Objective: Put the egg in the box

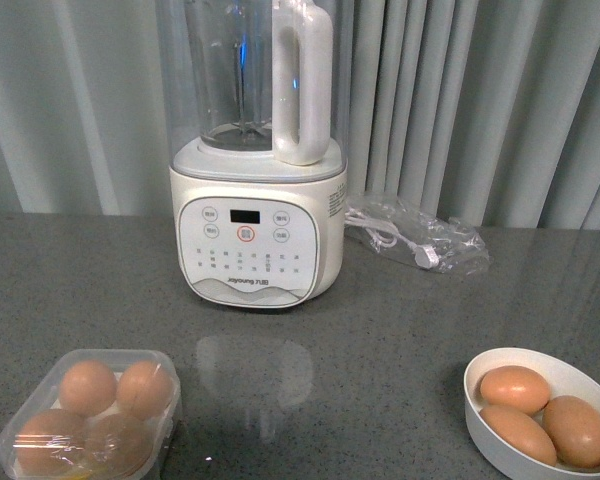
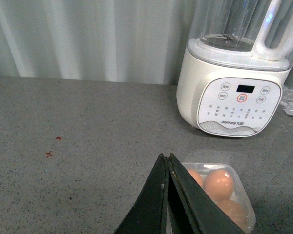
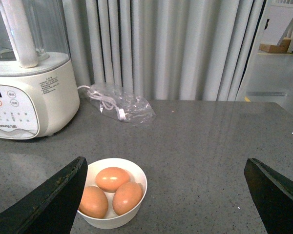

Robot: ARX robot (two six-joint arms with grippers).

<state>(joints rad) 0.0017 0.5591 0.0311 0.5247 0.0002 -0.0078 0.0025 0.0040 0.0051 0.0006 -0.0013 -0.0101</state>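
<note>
The clear plastic box (image 1: 110,352) sits at the table's front left with several orange-brown eggs (image 1: 87,386) in its cups; a clear lid seems to lie over them. It also shows in the left wrist view (image 2: 211,165). Three more eggs (image 1: 514,388) lie in a round white bowl (image 1: 477,425) at the front right. My left gripper (image 2: 166,156) is shut and empty, hovering just beside the box. My right gripper (image 3: 166,162) is wide open and empty above the table, with the bowl (image 3: 118,160) and its eggs (image 3: 112,178) next to one finger (image 3: 53,200). Neither gripper shows in the front view.
A white blender (image 1: 258,245) with a clear jug stands at the middle back. A clear plastic bag with a white cable (image 1: 420,238) lies to its right. Grey curtains hang behind the grey speckled table (image 1: 380,340).
</note>
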